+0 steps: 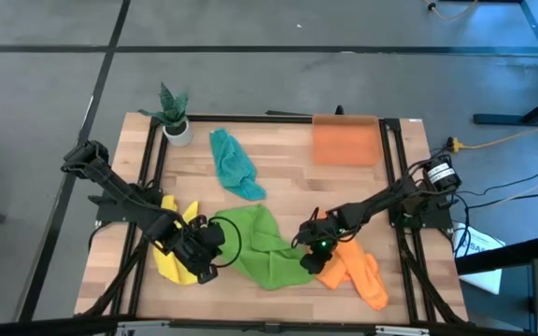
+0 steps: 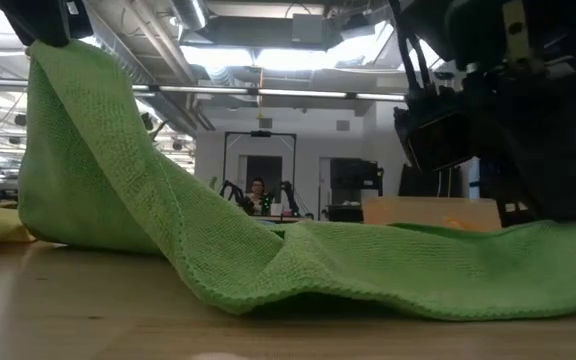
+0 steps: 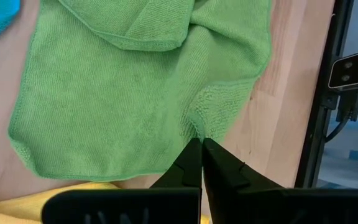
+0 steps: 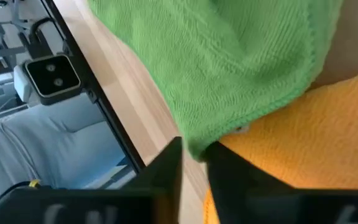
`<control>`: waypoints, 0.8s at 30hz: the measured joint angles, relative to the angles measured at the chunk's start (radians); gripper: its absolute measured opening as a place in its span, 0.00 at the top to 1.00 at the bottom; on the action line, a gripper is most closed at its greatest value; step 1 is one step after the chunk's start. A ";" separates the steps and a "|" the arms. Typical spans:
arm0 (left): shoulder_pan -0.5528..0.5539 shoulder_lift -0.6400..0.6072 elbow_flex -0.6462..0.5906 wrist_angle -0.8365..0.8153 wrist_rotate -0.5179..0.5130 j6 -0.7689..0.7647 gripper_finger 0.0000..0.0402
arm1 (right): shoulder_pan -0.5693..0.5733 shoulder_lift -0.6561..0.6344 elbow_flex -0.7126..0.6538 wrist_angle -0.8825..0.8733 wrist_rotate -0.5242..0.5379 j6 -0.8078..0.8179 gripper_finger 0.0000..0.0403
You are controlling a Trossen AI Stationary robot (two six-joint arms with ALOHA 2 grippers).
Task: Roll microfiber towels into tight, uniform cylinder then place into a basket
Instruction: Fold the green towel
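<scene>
Green towel: it lies near the front of the table, spread out but rumpled, between my two grippers. Its long axis runs across the table, from my left gripper toward my right one.
My left gripper: my fingers are pressed together on a corner of the green towel, pinching it. In the low view that corner is lifted off the wood and the cloth slopes down from it to the table.
My right gripper: my fingers sit at the opposite edge of the green towel with a fold of its hem between them, narrowly parted; I cannot tell if I am gripping it yet.
Orange towel: under and beside my right gripper, its long axis slanting toward the front right corner.
Yellow towel: crumpled under my left arm.
Teal towel: a long crumpled strip running front to back, behind the green towel.
Basket: at the back right edge of the table, well apart from the green towel.
</scene>
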 joint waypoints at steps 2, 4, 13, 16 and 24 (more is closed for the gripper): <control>0.000 0.000 0.000 0.000 0.000 0.000 1.00 | 0.009 0.000 0.000 0.000 0.000 0.000 0.95; 0.000 0.000 0.000 0.000 0.000 0.000 1.00 | 0.016 0.000 0.000 0.000 0.000 -0.002 0.98; -0.003 -0.028 0.000 0.000 -0.009 -0.001 1.00 | 0.022 -0.047 0.017 -0.008 0.001 -0.074 0.99; -0.006 -0.057 0.000 0.000 -0.022 0.000 1.00 | 0.023 -0.092 0.060 -0.028 0.031 -0.119 0.99; -0.016 -0.154 0.000 -0.021 -0.080 0.087 1.00 | 0.008 -0.247 0.204 -0.319 0.181 -0.239 1.00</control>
